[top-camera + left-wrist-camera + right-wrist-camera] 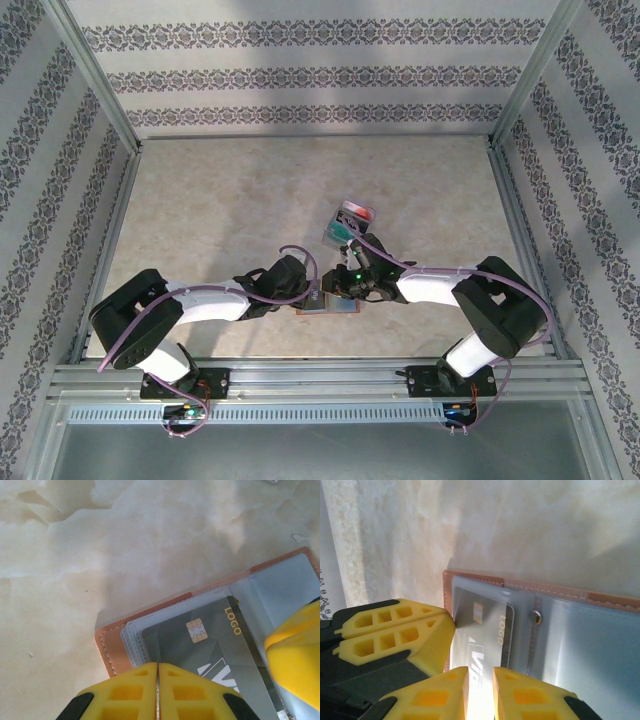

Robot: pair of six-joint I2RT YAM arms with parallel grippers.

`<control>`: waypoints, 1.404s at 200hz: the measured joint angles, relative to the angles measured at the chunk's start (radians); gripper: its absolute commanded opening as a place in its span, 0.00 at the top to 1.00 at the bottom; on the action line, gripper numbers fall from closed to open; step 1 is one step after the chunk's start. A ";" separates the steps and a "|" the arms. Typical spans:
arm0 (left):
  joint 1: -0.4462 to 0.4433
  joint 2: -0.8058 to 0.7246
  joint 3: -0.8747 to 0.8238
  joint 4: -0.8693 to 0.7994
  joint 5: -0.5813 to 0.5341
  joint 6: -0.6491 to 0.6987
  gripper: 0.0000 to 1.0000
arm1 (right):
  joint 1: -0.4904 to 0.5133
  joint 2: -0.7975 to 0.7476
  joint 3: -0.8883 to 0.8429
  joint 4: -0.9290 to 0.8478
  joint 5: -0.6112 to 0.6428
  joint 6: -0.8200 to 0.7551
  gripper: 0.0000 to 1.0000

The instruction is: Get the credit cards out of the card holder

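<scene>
- two grippers meet over one open reddish-brown leather card holder (111, 647) with grey-blue clear sleeves, lying flat on the pale marbled table (75, 555), just below centre of the top view.
- one dark grey plastic card with a gold chip (215, 647) lies in the holder's pocket at the left of the right wrist frame.
- left gripper (157, 692): clenched, tips down at the card's long side edge; whether it pinches anything i cannot tell.
- right gripper (480, 687): parted by a slim slit, nothing seen clamped, set at the card's near short end.
- the card's long axis runs bottom to top in the right wrist frame, straight away from the right fingertips; its far end seems tucked under the sleeve.
- likely the pull goes along that axis, toward the frame's bottom, and the right arm looks better placed for it.
</scene>
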 measured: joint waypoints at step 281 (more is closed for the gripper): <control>0.000 0.000 0.000 0.003 0.001 0.000 0.92 | 0.028 0.018 0.015 -0.034 0.031 0.000 0.74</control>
